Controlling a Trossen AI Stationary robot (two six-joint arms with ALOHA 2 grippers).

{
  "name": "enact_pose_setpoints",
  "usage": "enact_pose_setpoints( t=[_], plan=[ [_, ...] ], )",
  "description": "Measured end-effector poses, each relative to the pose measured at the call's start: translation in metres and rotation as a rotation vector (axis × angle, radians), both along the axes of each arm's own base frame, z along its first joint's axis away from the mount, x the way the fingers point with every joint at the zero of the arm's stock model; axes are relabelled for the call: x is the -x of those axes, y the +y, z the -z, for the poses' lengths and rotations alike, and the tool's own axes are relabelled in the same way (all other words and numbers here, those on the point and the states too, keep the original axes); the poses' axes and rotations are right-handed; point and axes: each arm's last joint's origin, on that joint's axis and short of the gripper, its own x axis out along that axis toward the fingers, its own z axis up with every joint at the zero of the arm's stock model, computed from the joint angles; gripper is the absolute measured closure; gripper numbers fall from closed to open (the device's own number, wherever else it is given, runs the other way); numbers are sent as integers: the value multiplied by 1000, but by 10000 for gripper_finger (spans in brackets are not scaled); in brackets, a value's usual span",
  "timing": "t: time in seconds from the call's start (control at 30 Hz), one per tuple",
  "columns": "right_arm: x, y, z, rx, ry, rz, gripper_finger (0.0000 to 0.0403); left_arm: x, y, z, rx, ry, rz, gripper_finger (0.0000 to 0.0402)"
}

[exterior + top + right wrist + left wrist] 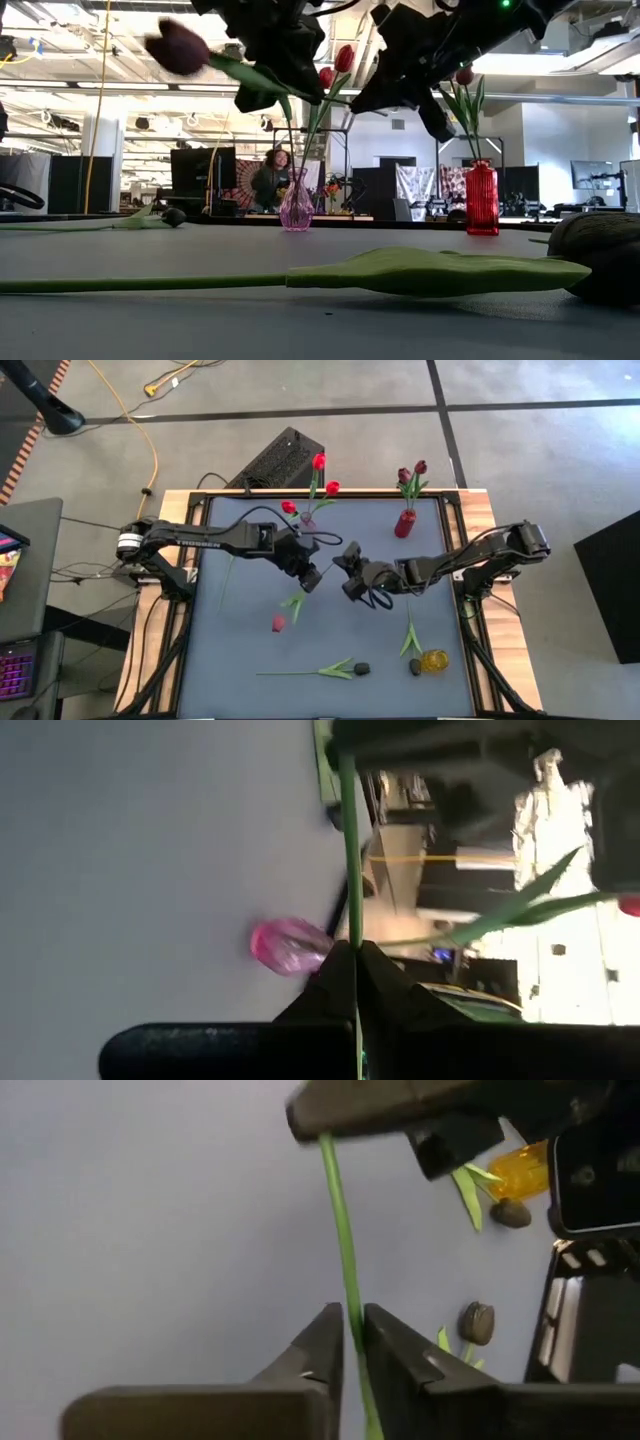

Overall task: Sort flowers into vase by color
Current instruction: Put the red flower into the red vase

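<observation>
A tulip with a dark maroon head (278, 623) (178, 47) and a thin green stem is held in the air between both grippers over the middle of the mat. My left gripper (312, 578) (353, 1325) and my right gripper (348, 578) (355, 955) face each other closely, each shut on the stem. A pink vase (307, 517) (296, 205) with red tulips and a red vase (404, 523) (481, 198) with maroon tulips stand by the far edge. Two dark-headed tulips (320, 672) (411, 640) lie flat near the near edge. My left gripper pinches the green stem (348, 1295) between its two fingers, which lie across it. The tulip is lifted clear, its leaf and head hanging out toward the table's near left side. From this pinch the stem runs straight on to the other gripper. My right gripper pinches the same stem (351, 920) between its two shut fingers, a short way along from the left gripper's hold. It comes in from the table's right side. The short stretch of stem between the two grippers is straight and clear of the table.
A yellow vase (434, 660) lies on its side near the mat's near right corner, beside one tulip's dark head (415, 667). A long stem and leaf (430, 270) lie close to the low camera. The mat's left half (230, 640) has a tulip's stem lying on it. A person sits in the room behind (272, 175).
</observation>
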Motion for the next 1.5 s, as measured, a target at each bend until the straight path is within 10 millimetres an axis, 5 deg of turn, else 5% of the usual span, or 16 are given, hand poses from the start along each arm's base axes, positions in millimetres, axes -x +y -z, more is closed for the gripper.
enact_pose_setpoints(
  t=[0.2,0.37,0.57,0.77,0.97,1.13,1.33,1.5],
  plan=[
    [7,3,-1,-196,9,-79,381,2,5,-2,-91,-22,78,295],
    [30,0,-21,-415,10,-110,381,12,6,-21,-234,-77,100,245],
    [66,-15,-50,-666,-10,-105,381,33,-5,-54,-528,-137,68,229],
    [112,-38,-70,-763,-138,-119,381,39,-30,-62,-671,-154,137,229],
    [165,-63,-69,-779,-514,-107,381,41,-53,-36,-722,-276,197,229],
    [189,-76,-56,-805,-856,-86,381,53,-54,-13,-691,-457,173,229],
    [194,-94,-31,-813,-916,74,381,62,-55,1,-655,-615,147,229],
    [200,-111,-29,-759,-959,185,381,62,-55,2,-651,-629,145,229]
  ],
)
